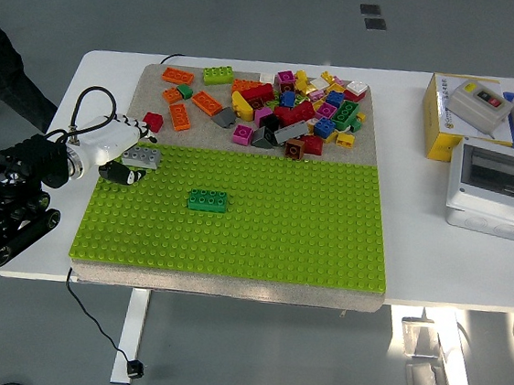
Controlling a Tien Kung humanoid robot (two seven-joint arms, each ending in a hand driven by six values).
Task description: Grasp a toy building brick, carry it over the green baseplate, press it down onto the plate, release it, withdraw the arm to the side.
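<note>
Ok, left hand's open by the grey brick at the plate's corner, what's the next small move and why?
Probably draw the open hand back to the left. The left hand is open beside the grey brick at the far-left corner of the green baseplate, and from this view I cannot tell whether it is seated on the studs. The brick is already released.

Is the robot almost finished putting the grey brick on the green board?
Partly. One dark green brick already sits on the green baseplate. The left robot hand is open beside a grey brick at the plate's top left corner. It is hard to tell whether the brick is pressed down. The brick is already let go; pulling the arm aside remains.
</note>
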